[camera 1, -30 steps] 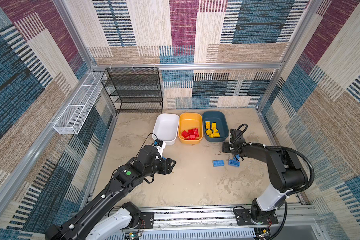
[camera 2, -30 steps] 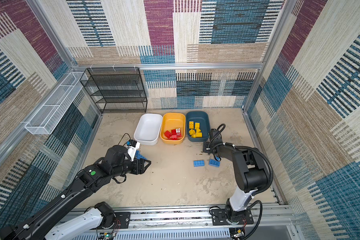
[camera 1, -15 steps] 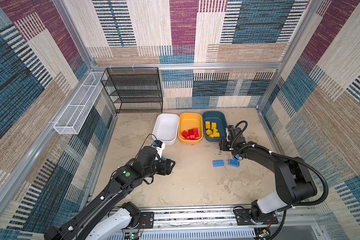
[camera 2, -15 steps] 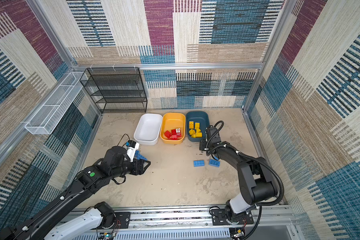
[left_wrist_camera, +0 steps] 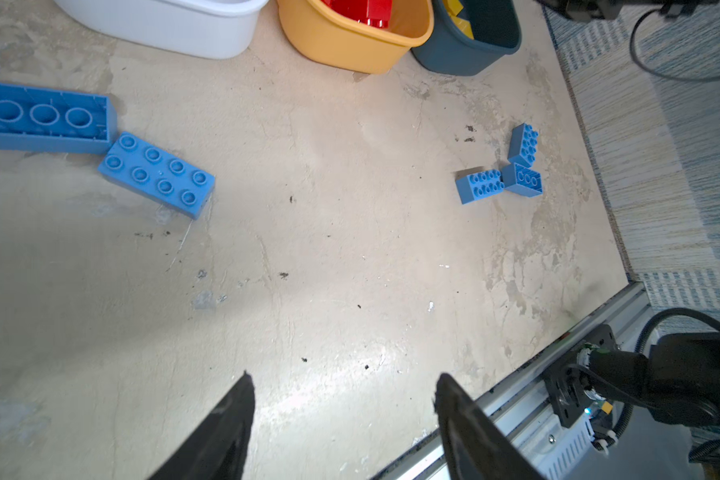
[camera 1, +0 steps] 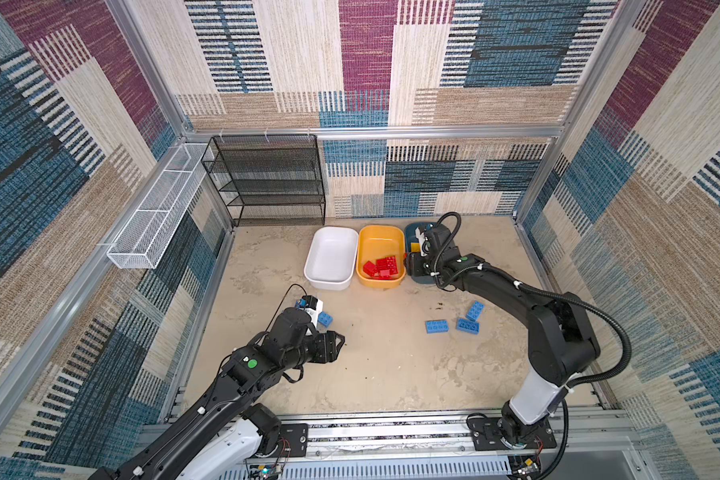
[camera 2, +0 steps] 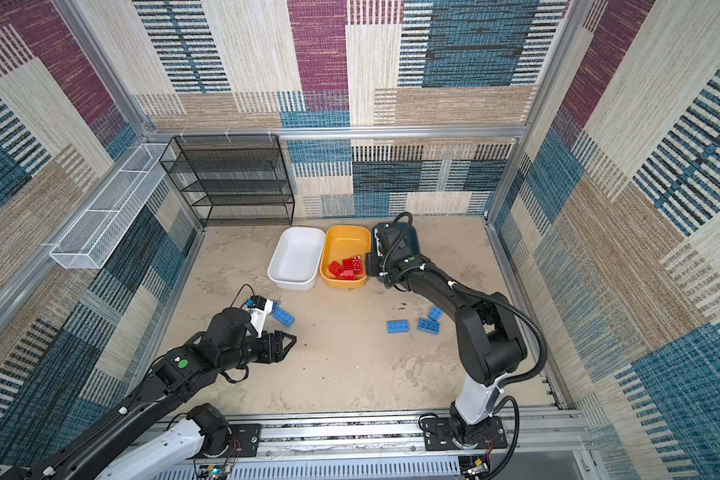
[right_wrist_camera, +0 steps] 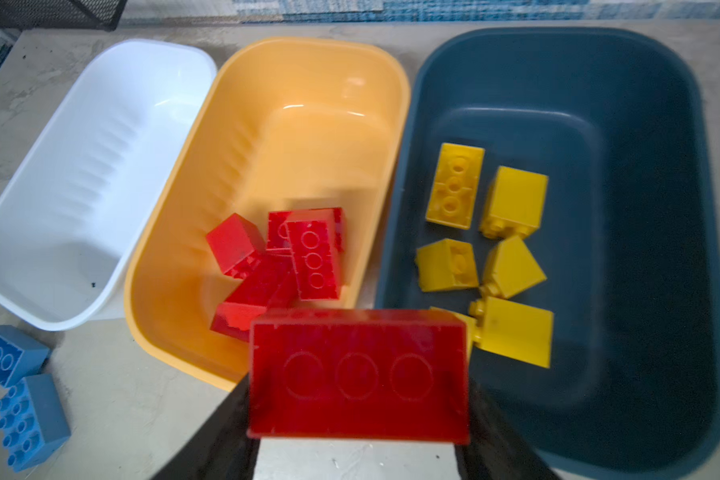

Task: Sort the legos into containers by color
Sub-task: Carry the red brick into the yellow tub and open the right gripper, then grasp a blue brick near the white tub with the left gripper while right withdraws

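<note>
— What stood at the back?
— A black mesh rack [camera 1: 267,178], against the patterned wall [camera 1: 454,58].
— And beside it?
— A long white wire basket [camera 1: 159,212] hung on the side wall; the beige surface [camera 1: 383,374] looked stained.

**Two black arms, white at the root**

The left arm [camera 1: 242,374] and right arm [camera 1: 558,332] are matte black with rounded joint housings, and each lowest link [camera 1: 533,395] is white. A round green dot [camera 1: 251,363] marks each arm. The right arm carries a ribbed black hose [camera 1: 628,349] running from its root to its wrist. The left arm shows a thin black wire [camera 1: 294,285] arching over a white wrist camera [camera 1: 314,309]. Black base plates [camera 1: 512,434], dotted with screws, sit on the rail [camera 1: 391,432] at the 6 o'clock edge of the worktop [camera 1: 371,374]. The fingers [left_wrist_camera: 225,424] are black and taper to points.
</note>
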`<action>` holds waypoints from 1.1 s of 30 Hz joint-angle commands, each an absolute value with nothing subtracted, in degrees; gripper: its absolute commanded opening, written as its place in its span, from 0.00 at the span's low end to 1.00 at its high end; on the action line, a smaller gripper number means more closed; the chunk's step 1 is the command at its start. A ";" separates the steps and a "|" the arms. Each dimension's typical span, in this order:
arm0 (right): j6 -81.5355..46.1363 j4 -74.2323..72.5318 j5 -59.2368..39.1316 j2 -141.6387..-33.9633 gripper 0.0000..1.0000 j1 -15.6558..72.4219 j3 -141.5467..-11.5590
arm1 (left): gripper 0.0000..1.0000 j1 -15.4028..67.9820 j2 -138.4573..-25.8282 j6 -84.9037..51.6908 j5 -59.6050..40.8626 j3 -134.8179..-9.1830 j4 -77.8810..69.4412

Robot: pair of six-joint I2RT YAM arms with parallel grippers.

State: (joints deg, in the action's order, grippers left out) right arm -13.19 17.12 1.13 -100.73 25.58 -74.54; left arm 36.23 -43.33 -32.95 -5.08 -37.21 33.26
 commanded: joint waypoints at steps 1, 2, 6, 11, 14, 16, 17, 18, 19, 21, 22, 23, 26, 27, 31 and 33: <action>-12.78 17.34 -0.12 -103.59 0.62 27.03 -78.50 | 0.70 36.21 -42.47 -34.62 -2.23 -35.80 35.13; -12.83 17.29 -0.48 -104.72 0.62 27.54 -79.81 | 0.70 36.17 -42.32 -34.87 -1.67 -35.39 35.39; -12.52 18.40 -1.23 -110.40 0.63 29.33 -86.01 | 0.70 36.21 -41.71 -36.33 -0.34 -33.89 35.51; -12.30 19.77 -1.99 -114.10 0.64 29.79 -90.67 | 0.69 36.21 -42.64 -37.88 3.22 -34.04 37.38; -12.21 19.34 -2.70 -114.17 0.66 29.79 -91.37 | 0.68 36.21 -43.62 -38.22 4.53 -34.37 37.75; -12.10 19.38 -2.96 -114.09 0.72 29.79 -91.49 | 0.69 36.17 -44.36 -38.32 5.46 -34.67 37.75; -12.12 19.30 -3.10 -114.00 0.75 29.79 -91.51 | 0.69 36.22 -44.75 -38.25 5.71 -34.82 37.61; -11.86 19.23 -3.30 -113.70 0.79 29.79 -91.47 | 0.69 36.21 -45.31 -38.11 5.97 -34.97 37.36; -11.56 19.10 -3.51 -113.37 0.82 29.80 -91.41 | 0.70 36.22 -45.97 -37.67 6.15 -35.11 36.92; -10.84 18.61 -3.96 -112.05 0.88 29.79 -90.73 | 0.70 36.22 -48.01 -36.71 7.31 -35.74 36.43; -10.60 18.11 -4.28 -111.06 0.90 29.79 -90.12 | 0.70 36.21 -49.27 -36.36 7.94 -36.14 36.13; -10.35 17.59 -4.53 -110.02 0.91 29.79 -89.42 | 0.70 36.20 -50.60 -36.13 8.38 -36.63 35.82; -9.93 16.35 -5.26 -106.00 0.91 29.79 -86.72 | 0.70 36.21 -55.49 -36.03 8.62 -37.89 33.65; -10.02 15.73 -5.37 -104.33 0.92 29.80 -85.33 | 0.70 36.21 -57.21 -36.27 8.66 -38.29 32.58; -10.09 12.84 -6.23 -96.59 0.93 29.79 -78.04 | 0.72 36.11 -63.85 -37.40 9.61 -39.68 28.66; -10.39 11.66 -6.64 -92.37 0.93 29.79 -73.50 | 0.73 35.95 -67.34 -37.77 10.66 -40.40 26.76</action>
State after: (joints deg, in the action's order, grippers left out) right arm -10.41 15.22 -5.58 -95.85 29.65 -76.79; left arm 36.10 -64.55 -36.32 8.51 -39.40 31.11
